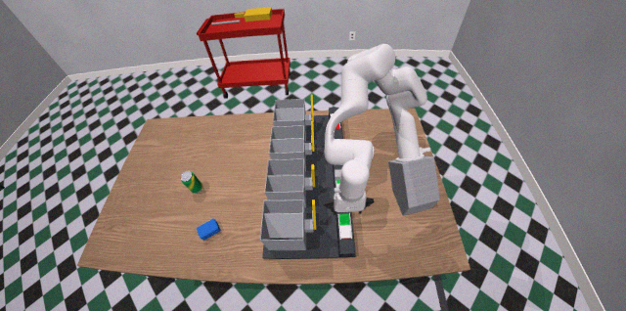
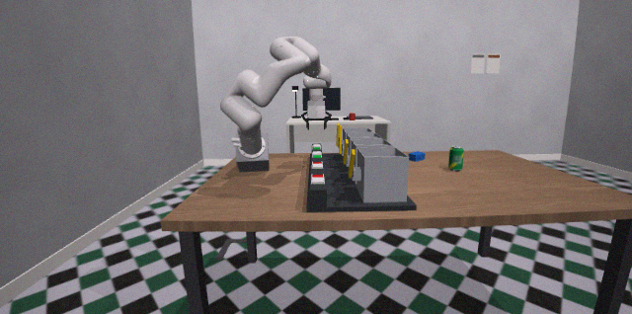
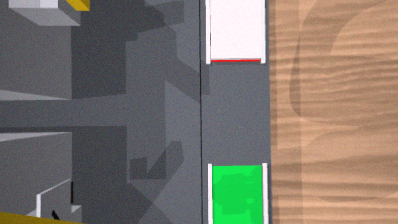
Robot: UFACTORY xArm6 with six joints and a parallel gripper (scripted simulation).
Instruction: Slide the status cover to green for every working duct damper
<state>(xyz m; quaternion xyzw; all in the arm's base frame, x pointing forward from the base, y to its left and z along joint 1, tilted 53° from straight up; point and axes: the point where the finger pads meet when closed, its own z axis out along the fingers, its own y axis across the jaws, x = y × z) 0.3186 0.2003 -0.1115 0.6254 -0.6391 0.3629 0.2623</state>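
Observation:
Four grey box dampers (image 1: 286, 181) stand in a row on a dark base plate (image 1: 323, 233), each with a yellow lever (image 1: 313, 214) on its side. Their status sliders run along the plate's right edge. The nearest slider (image 1: 345, 225) shows green, and the farthest slider (image 1: 338, 126) shows red. My gripper (image 2: 316, 122) is open and empty. It hangs well above the slider row near the near end, pointing down. The wrist view shows a green window (image 3: 236, 194) at the bottom and a white cover (image 3: 235, 30) with a red sliver under it at the top. No fingers show there.
A green can (image 1: 192, 182) and a blue block (image 1: 208, 229) lie on the table left of the dampers. The arm's grey base block (image 1: 413, 185) stands right of the sliders. A red cart (image 1: 246, 52) stands on the floor beyond the table.

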